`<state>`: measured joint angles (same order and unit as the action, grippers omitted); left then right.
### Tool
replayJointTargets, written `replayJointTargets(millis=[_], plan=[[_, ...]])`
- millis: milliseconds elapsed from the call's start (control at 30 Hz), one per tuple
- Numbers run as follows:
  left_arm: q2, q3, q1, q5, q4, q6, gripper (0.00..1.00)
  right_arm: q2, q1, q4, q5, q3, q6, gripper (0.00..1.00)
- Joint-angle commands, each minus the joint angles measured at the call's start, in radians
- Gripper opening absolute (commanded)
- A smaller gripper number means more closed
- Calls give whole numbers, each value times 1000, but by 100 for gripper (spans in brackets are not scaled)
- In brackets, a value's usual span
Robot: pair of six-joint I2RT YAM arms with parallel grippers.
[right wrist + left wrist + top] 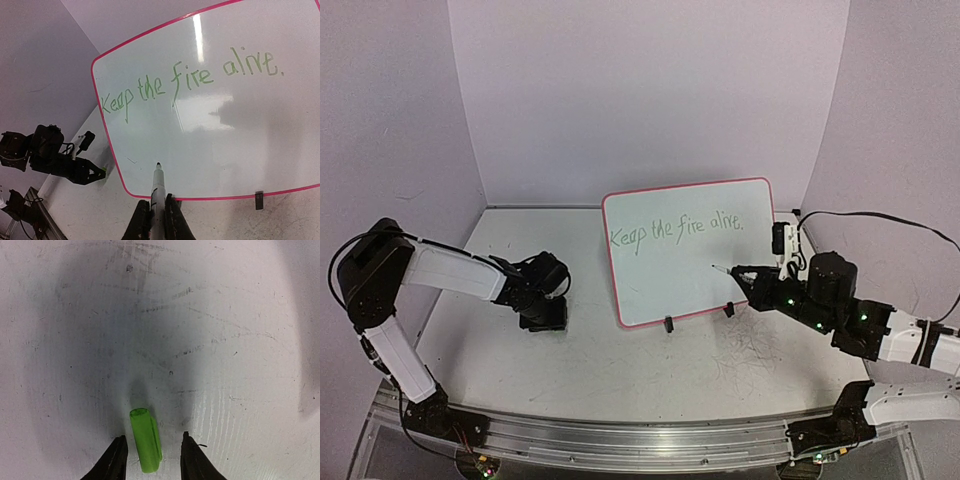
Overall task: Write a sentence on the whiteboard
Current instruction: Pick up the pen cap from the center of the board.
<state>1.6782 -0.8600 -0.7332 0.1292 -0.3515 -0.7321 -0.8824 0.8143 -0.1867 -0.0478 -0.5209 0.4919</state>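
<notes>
Left wrist: left jaws partly spread astride untouched green cap (145,447); right jaws pinching marker (158,186).

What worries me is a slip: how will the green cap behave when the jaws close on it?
The green cap looks like a small hollow plastic tube, so probably light and stiff. Lying on its side on the table, it may roll if nudged. Its smooth sides could slip between the jaws.
</notes>
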Motion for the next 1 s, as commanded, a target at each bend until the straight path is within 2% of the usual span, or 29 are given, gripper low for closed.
replayJointTargets(millis=[0,133,467,767,967], plan=[[36,-26,-14,47,-27,5,32,20,4,-48,4,2,11,0],[57,-36,-44,62,-36,7,24,32,5,-46,7,3,23,0],[99,-33,-93,162,-115,3,13,24,6,-46,9,0,33,0],[-15,-15,-95,178,-118,-2,0,-16,5,-53,16,-13,31,0],[-121,-3,-96,182,-119,13,0,-28,6,-57,16,-8,39,0]])
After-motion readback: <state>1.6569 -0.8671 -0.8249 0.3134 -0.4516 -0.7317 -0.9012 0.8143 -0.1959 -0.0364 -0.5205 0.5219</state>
